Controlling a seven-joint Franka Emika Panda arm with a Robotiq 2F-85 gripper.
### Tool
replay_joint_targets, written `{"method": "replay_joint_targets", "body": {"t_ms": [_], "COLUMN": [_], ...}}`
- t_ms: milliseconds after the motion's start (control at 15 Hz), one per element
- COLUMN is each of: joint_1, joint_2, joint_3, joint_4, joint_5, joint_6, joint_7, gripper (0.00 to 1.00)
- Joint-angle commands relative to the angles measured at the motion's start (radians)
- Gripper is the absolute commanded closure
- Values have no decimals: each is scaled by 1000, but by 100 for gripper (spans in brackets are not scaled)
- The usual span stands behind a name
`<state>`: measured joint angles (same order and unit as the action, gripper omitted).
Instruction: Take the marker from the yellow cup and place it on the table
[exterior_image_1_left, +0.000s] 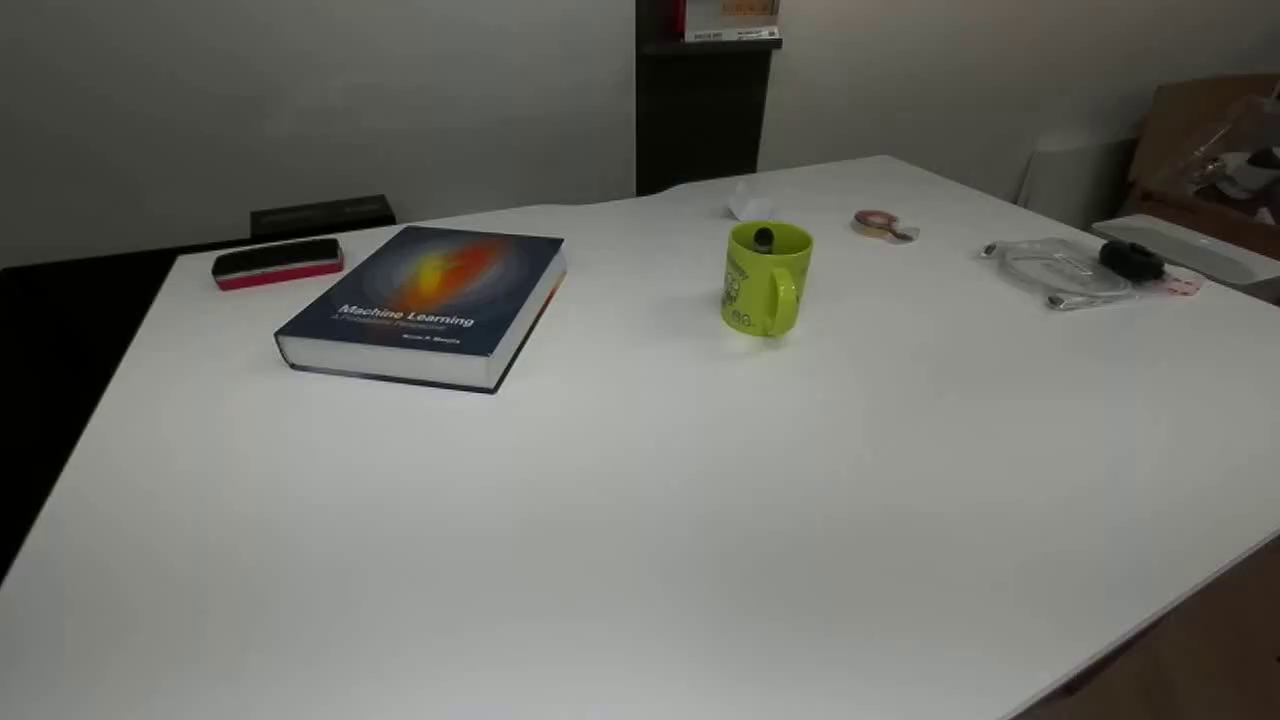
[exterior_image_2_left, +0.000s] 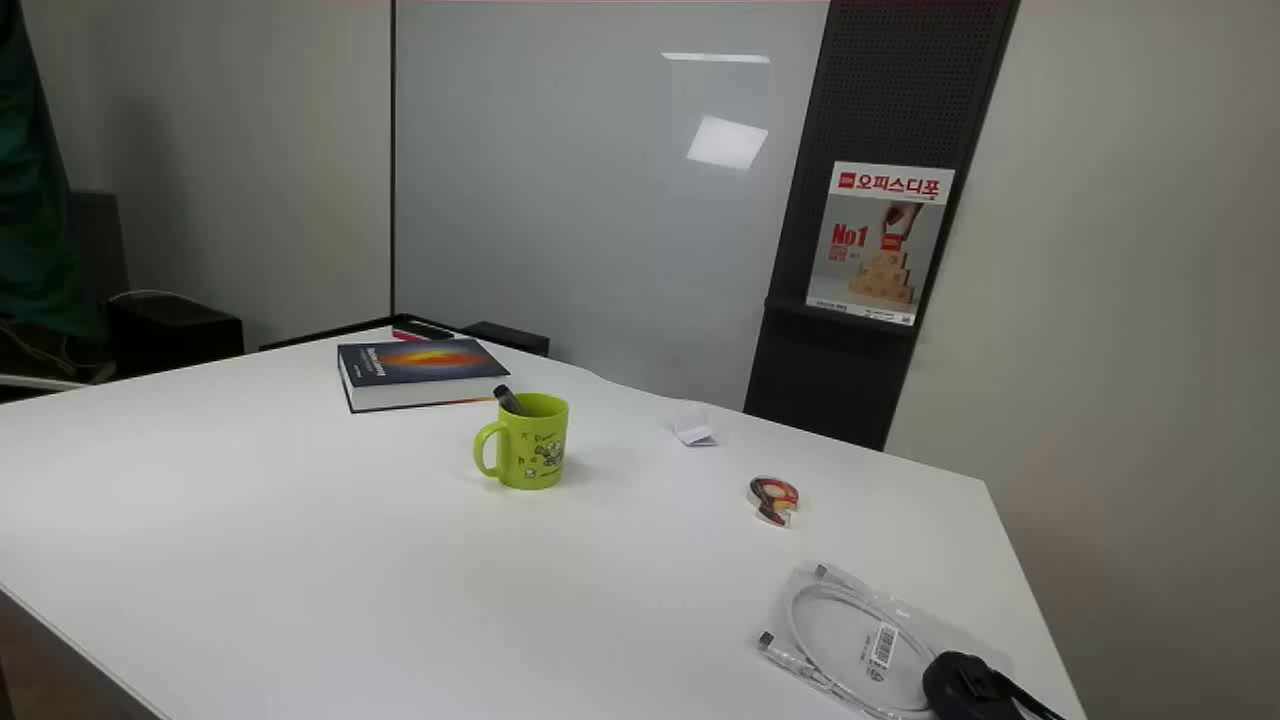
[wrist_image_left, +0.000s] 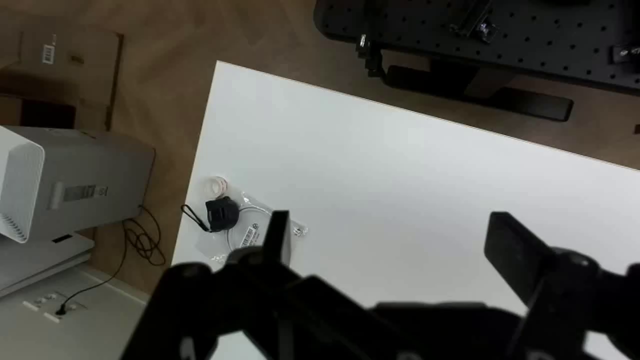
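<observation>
One thin black marker (exterior_image_2_left: 508, 400), stick-shaped and tilted toward the handle, with its top above the rim and its lower part hidden inside one smooth, cylindrical yellow-green mug (exterior_image_2_left: 533, 445) bearing dark printed drawings. Under the upright mug, one flat, plain white tabletop (exterior_image_1_left: 600, 520). Apart from the mug, one thick dark-blue hardcover book (exterior_image_1_left: 430, 300) with an orange-yellow swirl on the cover; near the book, one flat red-and-black bar (exterior_image_1_left: 278, 264). Elsewhere on the tabletop, one small folded white paper (exterior_image_2_left: 693, 428), one small round reddish roll (exterior_image_2_left: 774, 495), one coiled white cable (exterior_image_2_left: 830, 590) in one clear plastic bag (exterior_image_2_left: 915, 615), one rounded black case (wrist_image_left: 223, 214) with a looped strap and one white ring-shaped roll (wrist_image_left: 216, 187). In the wrist view, one gripper (wrist_image_left: 392, 237), released: two blocky black fingers (wrist_image_left: 515, 255) spread wide, with white tabletop visible between, well above the surface.
</observation>
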<state>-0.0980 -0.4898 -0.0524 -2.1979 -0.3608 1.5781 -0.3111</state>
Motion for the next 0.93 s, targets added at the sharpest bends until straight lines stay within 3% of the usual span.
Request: {"method": "replay_joint_targets", "body": {"t_ms": [0,733,867], "joint_1": [27,27,35], "joint_2": [0,0,68], "joint_3": [-21,-20,-17], "joint_4": [4,4,31], "joint_5": [-8,-8,16], "joint_6": [-6,-5,63], "joint_7": [9,9,49], "gripper": [0,0,0]}}
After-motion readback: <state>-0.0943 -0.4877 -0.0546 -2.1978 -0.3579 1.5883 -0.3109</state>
